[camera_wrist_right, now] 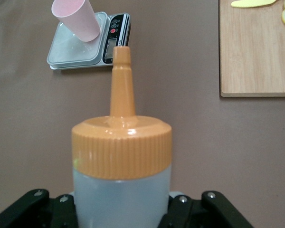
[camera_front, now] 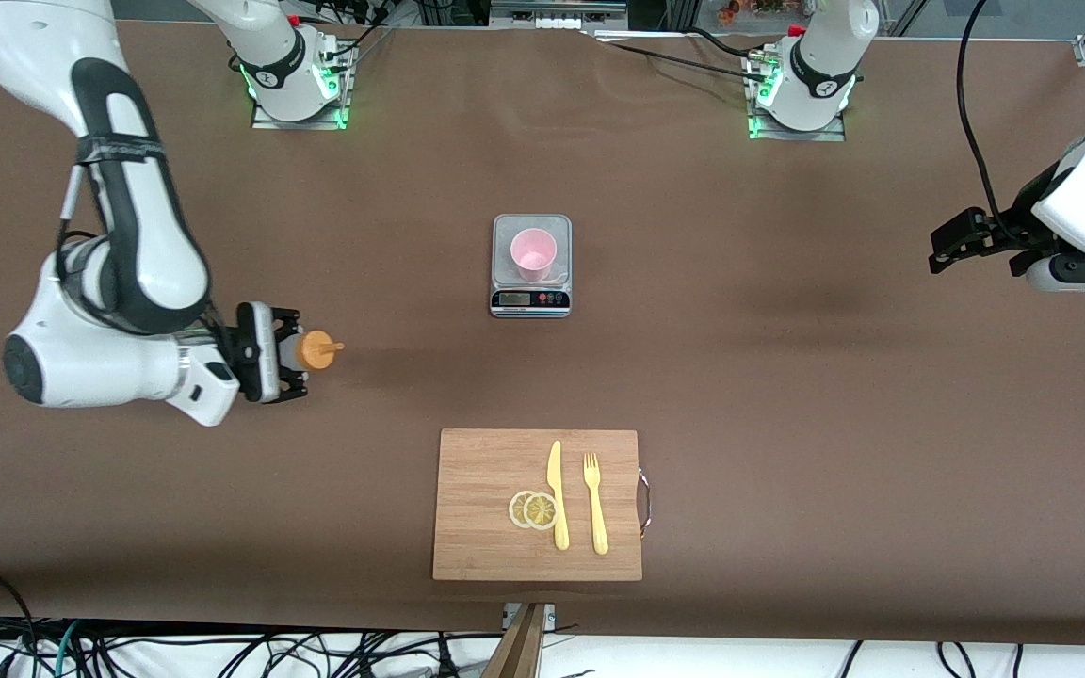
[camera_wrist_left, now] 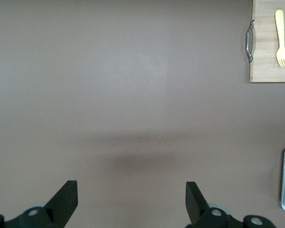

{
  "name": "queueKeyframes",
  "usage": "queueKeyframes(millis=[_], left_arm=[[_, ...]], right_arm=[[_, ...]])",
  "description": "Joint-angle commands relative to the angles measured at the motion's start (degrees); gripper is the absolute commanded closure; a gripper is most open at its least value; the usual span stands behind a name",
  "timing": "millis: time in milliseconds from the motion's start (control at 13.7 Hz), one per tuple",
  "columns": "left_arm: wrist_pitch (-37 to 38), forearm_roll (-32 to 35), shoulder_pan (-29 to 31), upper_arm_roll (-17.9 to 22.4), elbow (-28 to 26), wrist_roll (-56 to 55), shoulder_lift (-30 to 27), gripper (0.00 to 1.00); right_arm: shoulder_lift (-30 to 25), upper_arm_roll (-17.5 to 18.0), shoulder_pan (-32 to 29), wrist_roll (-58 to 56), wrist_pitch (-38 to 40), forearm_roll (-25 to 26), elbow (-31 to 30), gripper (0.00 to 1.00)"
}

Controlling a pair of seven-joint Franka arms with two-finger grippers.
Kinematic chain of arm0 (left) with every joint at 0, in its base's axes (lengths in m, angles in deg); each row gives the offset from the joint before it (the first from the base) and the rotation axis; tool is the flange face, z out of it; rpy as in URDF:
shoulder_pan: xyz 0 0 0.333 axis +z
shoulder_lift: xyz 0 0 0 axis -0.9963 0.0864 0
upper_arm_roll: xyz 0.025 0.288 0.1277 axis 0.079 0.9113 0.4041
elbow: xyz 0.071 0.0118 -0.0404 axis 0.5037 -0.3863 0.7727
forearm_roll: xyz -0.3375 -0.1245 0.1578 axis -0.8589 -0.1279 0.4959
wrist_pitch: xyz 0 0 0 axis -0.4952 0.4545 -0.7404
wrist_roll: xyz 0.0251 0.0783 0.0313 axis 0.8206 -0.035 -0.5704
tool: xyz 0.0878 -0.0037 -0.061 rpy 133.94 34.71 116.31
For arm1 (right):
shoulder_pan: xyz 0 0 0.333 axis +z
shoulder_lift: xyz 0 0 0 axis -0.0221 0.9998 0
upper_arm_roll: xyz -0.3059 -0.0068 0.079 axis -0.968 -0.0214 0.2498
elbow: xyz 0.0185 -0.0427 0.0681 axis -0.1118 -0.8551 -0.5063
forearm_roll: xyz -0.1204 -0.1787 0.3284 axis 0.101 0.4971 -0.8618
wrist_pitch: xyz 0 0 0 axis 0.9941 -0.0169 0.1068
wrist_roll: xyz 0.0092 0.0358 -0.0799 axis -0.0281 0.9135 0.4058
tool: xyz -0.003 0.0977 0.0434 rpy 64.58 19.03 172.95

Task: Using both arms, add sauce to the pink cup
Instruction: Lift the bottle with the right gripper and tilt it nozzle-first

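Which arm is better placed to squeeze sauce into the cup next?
Right. The right gripper is shut on the sauce bottle, nozzle toward the pink cup on the scale. The left gripper waits open, holding nothing, at its table end.

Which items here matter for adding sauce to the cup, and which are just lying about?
Job:
sauce bottle, held by right gripper
pink cup on scale
left gripper, open, waiting over bare table

Lying about:
cutting board
knife
fork
lemon slices
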Motion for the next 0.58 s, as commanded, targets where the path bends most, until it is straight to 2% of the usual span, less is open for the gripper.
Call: queueKeyframes(millis=[0,146,511], left_arm=[[0.6,-1.2,0.5,-0.2,1.7,1.4,0.7,0.00],[0.6,-1.2,0.5,-0.2,1.6,1.4,0.7,0.00],[0.6,-1.2,0.5,-0.2,1.6,1.4,0.7,0.00]], right_arm=[[-2.5,-0.2,3.2,7.9,-0.3,4.2,-0.6,1.00],[-3.2,-0.2,5.3,11.4,-0.3,5.1,-0.6,1.00],[-4.8,-0.2,12.6,23.7,-0.3,12.3,-0.6,1.00]])
